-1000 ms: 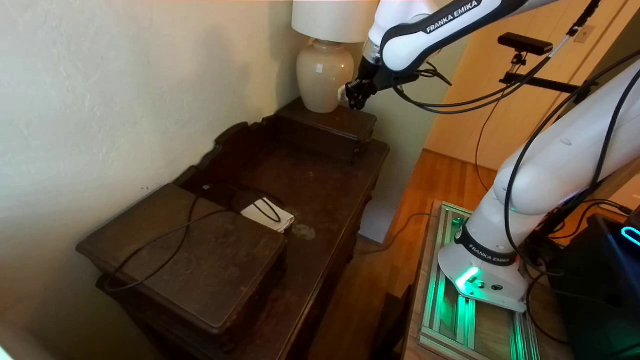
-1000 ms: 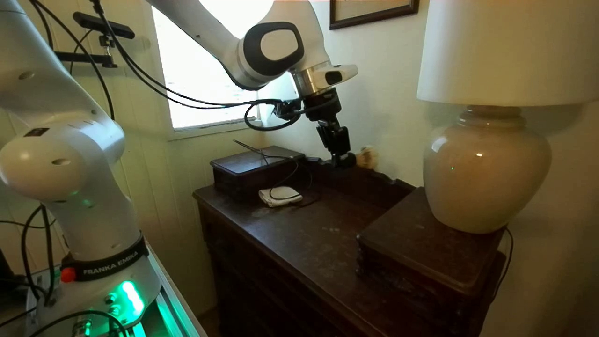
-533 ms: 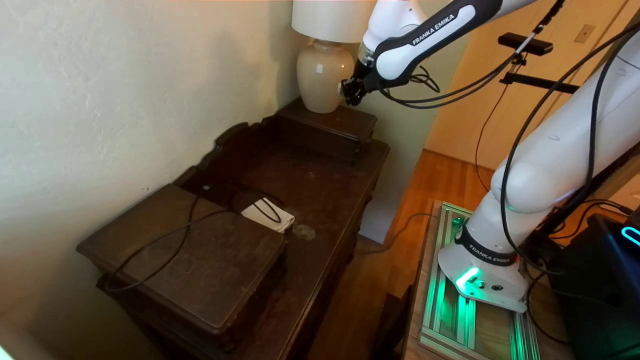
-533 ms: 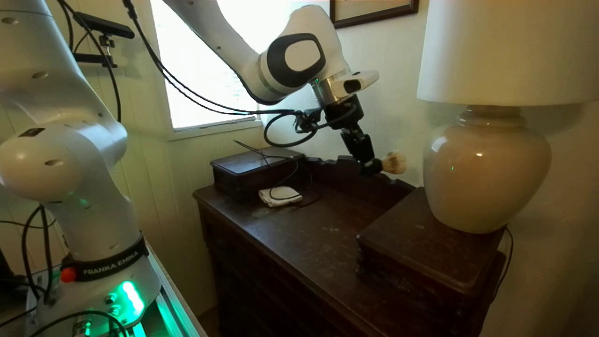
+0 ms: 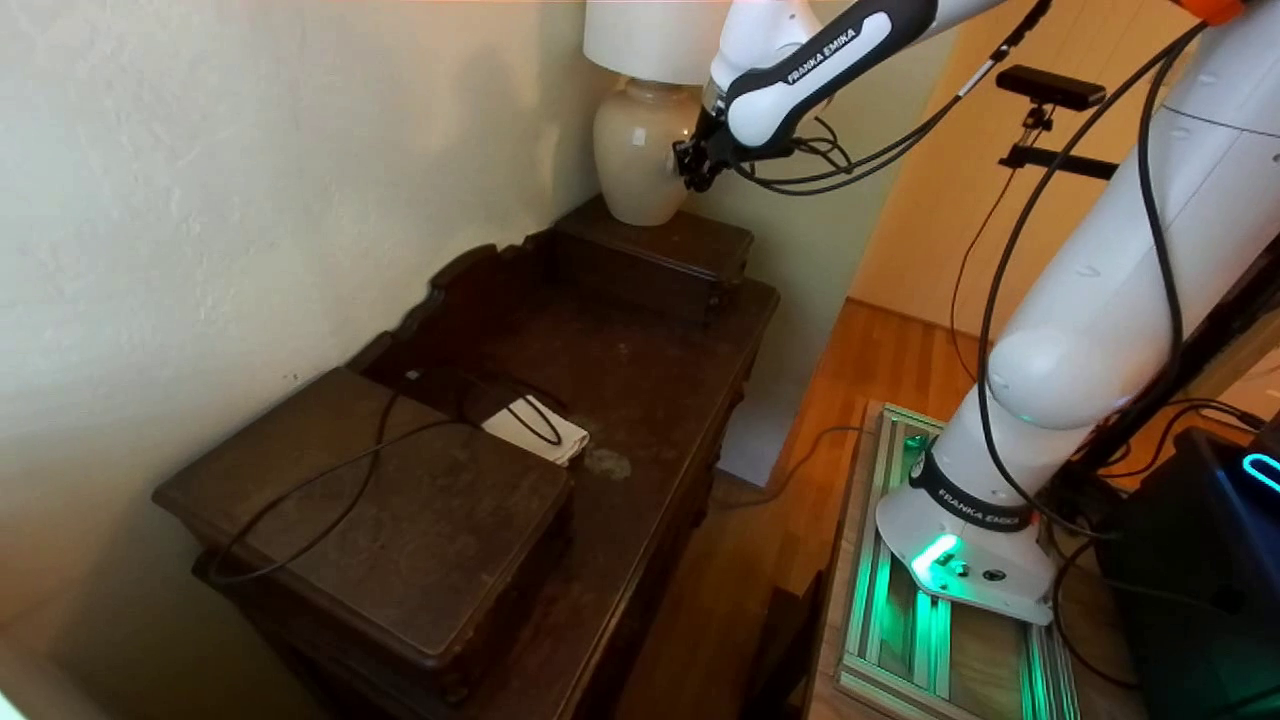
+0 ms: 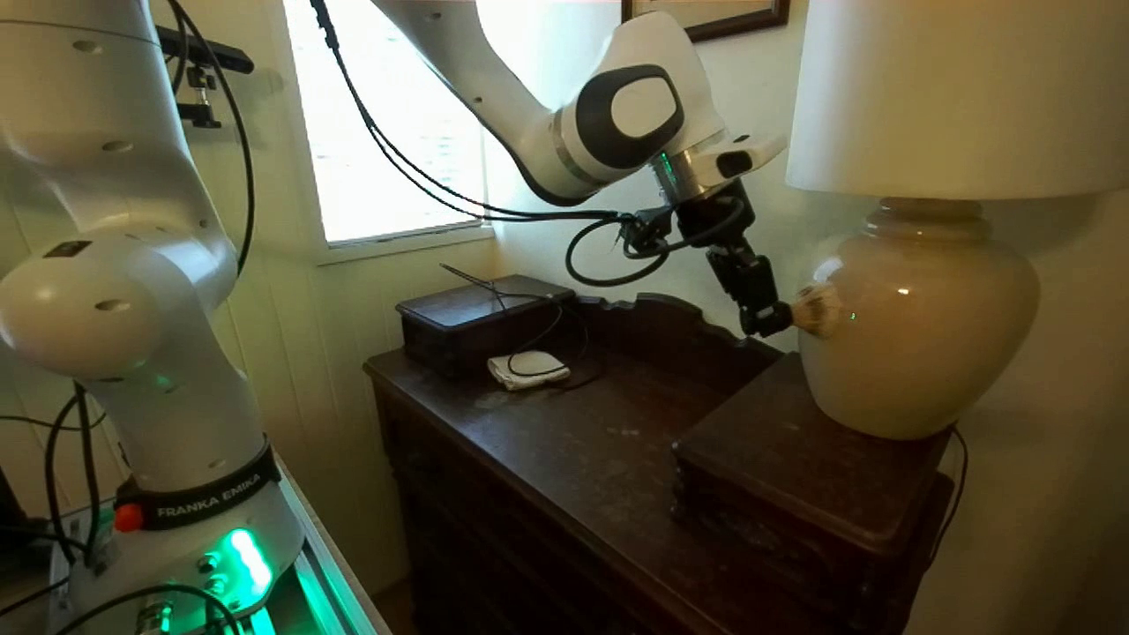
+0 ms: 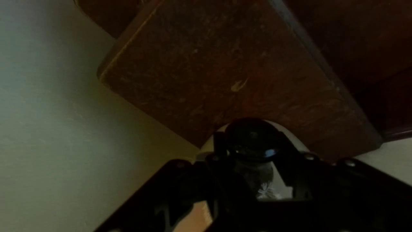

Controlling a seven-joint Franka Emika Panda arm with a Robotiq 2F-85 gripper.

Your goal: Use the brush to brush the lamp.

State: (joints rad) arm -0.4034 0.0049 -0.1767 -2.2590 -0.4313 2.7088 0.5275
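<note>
Brush [image 6: 817,310] in the hand [image 6: 765,318], bristles outward

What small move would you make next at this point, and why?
Probably a light sideways stroke of the small, dark-handled, pale-bristled brush along the bulbous cream ceramic lamp base: the black claw grips the brush, whose tip overlaps the base's side in an exterior view, seemingly touching, though contact isn't certain.

The arm [image 6: 494,88] stretches out, wrist [image 6: 692,172] angled downward, jaws clamped.
</note>
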